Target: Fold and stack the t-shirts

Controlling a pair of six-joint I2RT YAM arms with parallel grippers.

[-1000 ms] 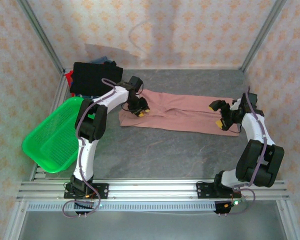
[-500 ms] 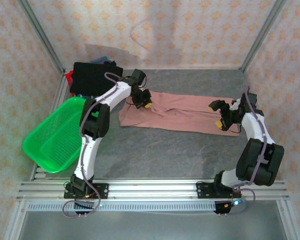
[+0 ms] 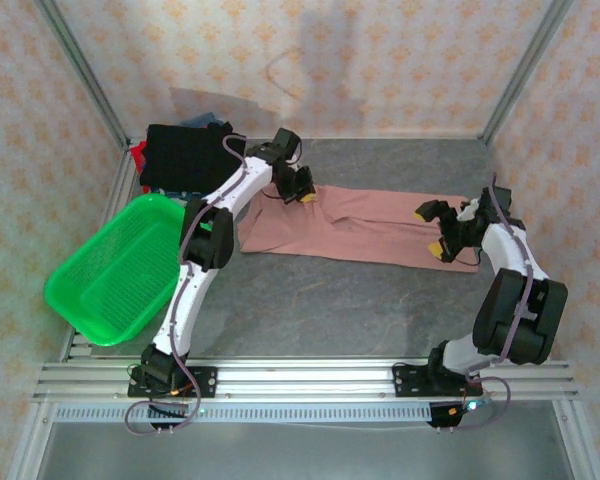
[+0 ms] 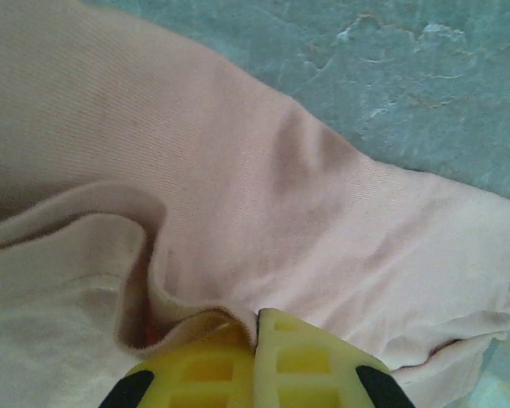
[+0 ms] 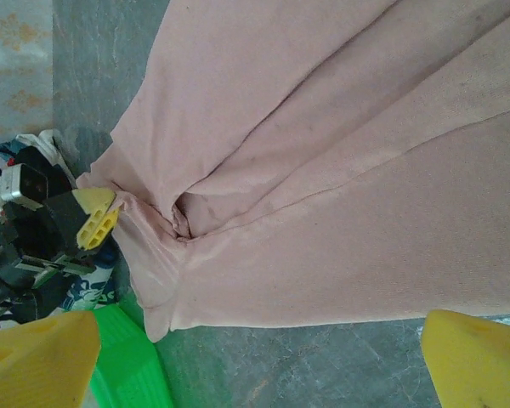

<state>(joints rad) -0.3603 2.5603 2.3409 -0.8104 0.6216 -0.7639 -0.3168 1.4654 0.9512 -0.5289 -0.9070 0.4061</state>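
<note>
Left gripper (image 4: 257,330): jaws fully closed, yellow fingers (image 4: 306,365) pressed together on a small fold of the pink shirt (image 3: 370,225). Pinch is at the shirt's far edge, about a quarter of the way in from the left end. Cloth there is puckered and pulled up toward the fingertips, with creases running out from the grip.

Right gripper (image 3: 436,231): jaws spread wide, nothing held. It sits at the shirt's right end, one finger at the far side and one near the front edge, cloth between and below them. Contact with the cloth: cannot tell.

Pink shirt: laid out as a long strip across the table (image 3: 380,300), left to right, between the two grippers. Mostly flat, with lengthwise folds.

Black shirt (image 3: 185,155): folded, far left corner of the table, to the left of the left gripper and apart from the pink shirt. Green basket (image 3: 115,270) tilted at the left edge, in front of it.
</note>
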